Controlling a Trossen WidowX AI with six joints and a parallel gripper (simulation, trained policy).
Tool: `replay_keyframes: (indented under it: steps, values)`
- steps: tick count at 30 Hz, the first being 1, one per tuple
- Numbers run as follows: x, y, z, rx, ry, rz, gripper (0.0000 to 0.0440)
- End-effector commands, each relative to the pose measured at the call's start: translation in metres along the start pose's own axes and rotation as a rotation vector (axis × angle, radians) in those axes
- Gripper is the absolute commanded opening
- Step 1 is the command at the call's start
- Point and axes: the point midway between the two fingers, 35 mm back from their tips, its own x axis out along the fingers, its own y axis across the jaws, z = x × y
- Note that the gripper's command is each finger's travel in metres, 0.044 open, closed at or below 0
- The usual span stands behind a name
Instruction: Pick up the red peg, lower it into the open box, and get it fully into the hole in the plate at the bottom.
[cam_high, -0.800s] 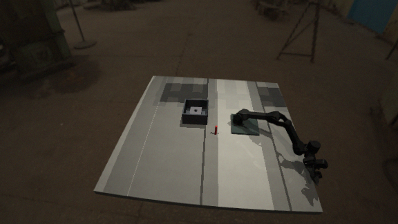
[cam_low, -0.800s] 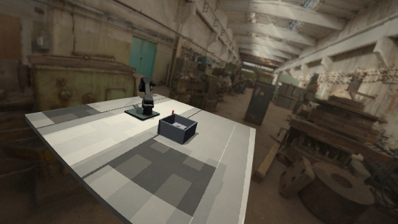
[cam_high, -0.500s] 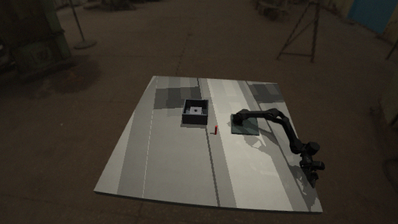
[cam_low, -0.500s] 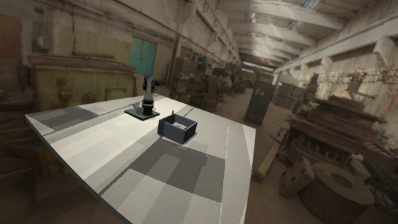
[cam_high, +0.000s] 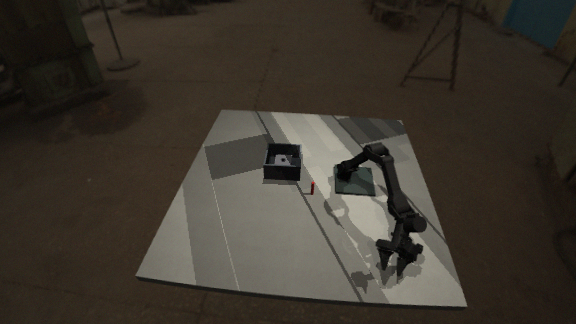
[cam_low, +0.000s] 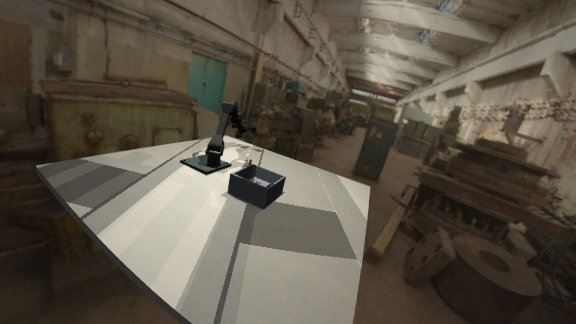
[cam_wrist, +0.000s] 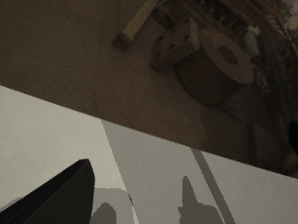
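"What colour is the arm (cam_high: 391, 182) (cam_low: 218, 140)?"

"Black, nearly all over, with chunky rounded joints and slimmer, straight-sided links between them."

"And the tool (cam_high: 392, 272) (cam_low: 248, 131) at lower right in the top view?"

"Black too, with two fingers that taper to points. At lower left in the wrist view, one finger (cam_wrist: 67, 192) looks like a dark, smooth-faced wedge."

"Any markings?"

"Too dark and small to tell."

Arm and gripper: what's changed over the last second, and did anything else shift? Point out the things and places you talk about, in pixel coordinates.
In the top view the gripper (cam_high: 392, 272) has swung inward from the table's right edge, toward the peg's side, and holds nothing. The red peg (cam_high: 312, 188) (cam_low: 250, 162) still stands beside the open box (cam_high: 282, 173) (cam_low: 252, 193), both unmoved.
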Motion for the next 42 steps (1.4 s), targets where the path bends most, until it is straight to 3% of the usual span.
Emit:
replay_keyframes:
  steps: [1, 9, 20, 42]
  values:
    - [0.0, -0.021, -0.035, 0.066, 0.109, 0.04, 0.0432]
    - [-0.012, -0.072, -0.104, 0.251, 0.334, 0.065, 0.0433]
    - [-0.05, -0.122, -0.181, 0.534, 0.61, 0.039, 0.044]
    - [-0.152, -0.177, -0.282, 1.143, 1.046, -0.179, 0.044]
